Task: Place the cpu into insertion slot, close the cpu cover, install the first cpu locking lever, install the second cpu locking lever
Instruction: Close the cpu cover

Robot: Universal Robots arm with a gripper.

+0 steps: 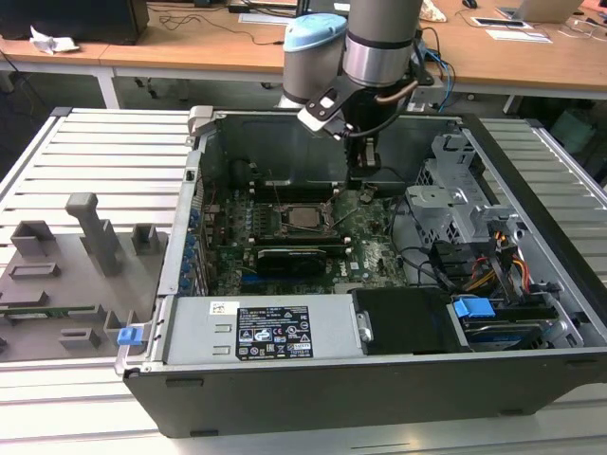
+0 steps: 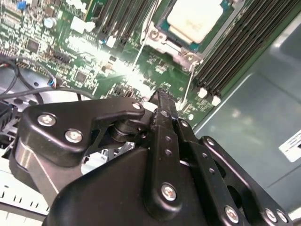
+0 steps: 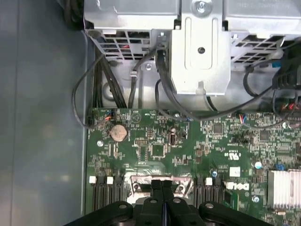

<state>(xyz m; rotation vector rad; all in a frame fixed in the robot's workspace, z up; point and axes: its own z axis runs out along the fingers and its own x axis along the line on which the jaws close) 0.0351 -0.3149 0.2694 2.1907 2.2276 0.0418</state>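
Gripper [image 2: 162, 98] jaws are pressed together on nothing, poised near the insertion slot [image 2: 162, 42] without touching it. Inside that slot the cpu [image 2: 193, 19] lies flat. It looks light, rigid and likely delicate underneath, so edge-only holds suit it.

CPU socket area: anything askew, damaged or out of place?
Nothing damaged. The cpu lies flat and square in the insertion slot. Two thin wire levers beside it stick out from the slot, apparently unlatched.
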